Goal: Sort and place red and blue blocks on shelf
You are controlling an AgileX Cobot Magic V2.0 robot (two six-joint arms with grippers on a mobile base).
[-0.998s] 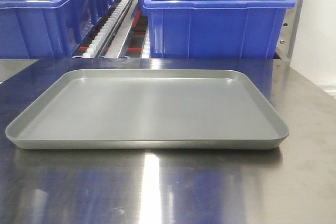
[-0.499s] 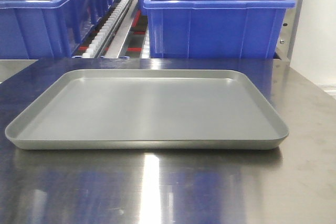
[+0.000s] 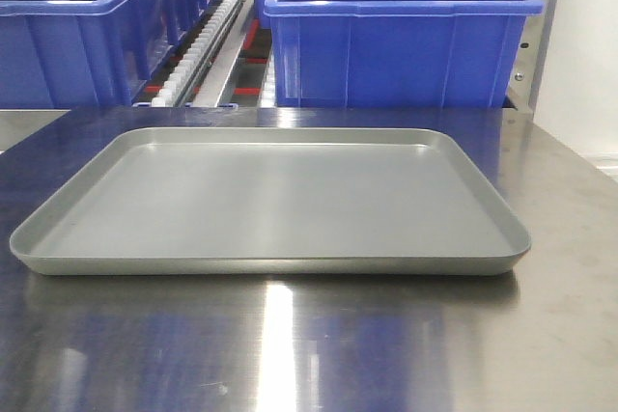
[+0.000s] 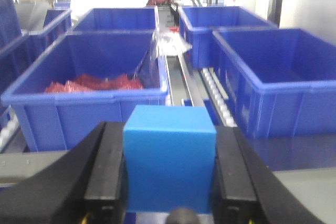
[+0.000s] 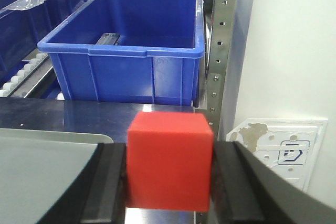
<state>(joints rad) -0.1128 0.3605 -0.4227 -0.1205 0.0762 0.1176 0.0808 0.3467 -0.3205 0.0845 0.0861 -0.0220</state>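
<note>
We've got the steel shelf (image 5: 223, 51) out back holding big blue bins (image 3: 401, 31), then the shiny surface (image 3: 290, 344) with a grey tray (image 3: 270, 263) on it. Our left hand (image 4: 169, 169) is clamped on the blue block (image 4: 169, 150) facing the bins, right hand (image 5: 169, 182) clamped on the red block (image 5: 169, 156) above the surface.

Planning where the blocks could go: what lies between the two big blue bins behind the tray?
In the front view, a track of white rollers beside a steel rail runs between the left bin and the right bin.
</note>
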